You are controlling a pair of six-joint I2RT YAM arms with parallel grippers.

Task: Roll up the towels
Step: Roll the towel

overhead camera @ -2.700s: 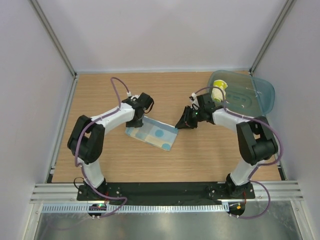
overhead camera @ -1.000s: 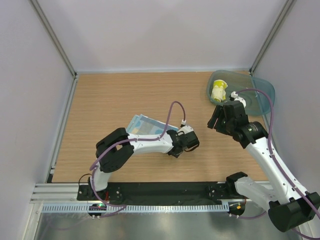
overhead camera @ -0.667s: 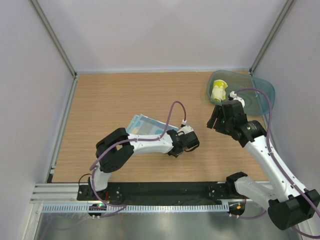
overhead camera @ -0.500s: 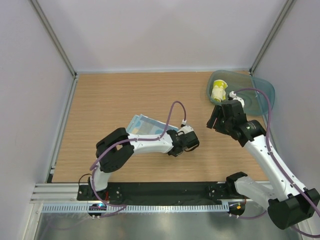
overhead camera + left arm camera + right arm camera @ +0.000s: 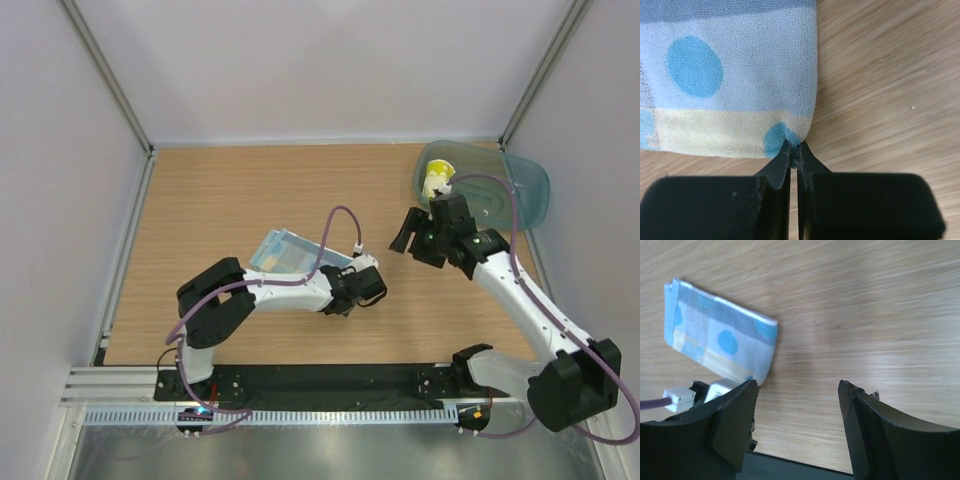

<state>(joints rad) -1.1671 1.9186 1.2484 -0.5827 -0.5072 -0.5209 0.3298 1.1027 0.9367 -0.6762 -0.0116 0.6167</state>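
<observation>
Towels are in two places: the blue towel lies flat near the middle of the bench, and the yellow towel looks rolled up in the tray at the far right corner. The left claw is closed on the blue towel's corner nearest the bench's near edge. The right claw hangs open and empty. The rolling of the blue towel seems to be the step in hand, so next the pinched corner should be lifted and turned over. No writing can be read.

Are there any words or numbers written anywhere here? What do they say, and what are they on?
No words, numbers, labels or signs can be read in any view.
The blue towel shows only round dots and coloured blocks, no letters.
The yellow towel in the teal tray is too small to tell whether its print holds any writing.
</observation>
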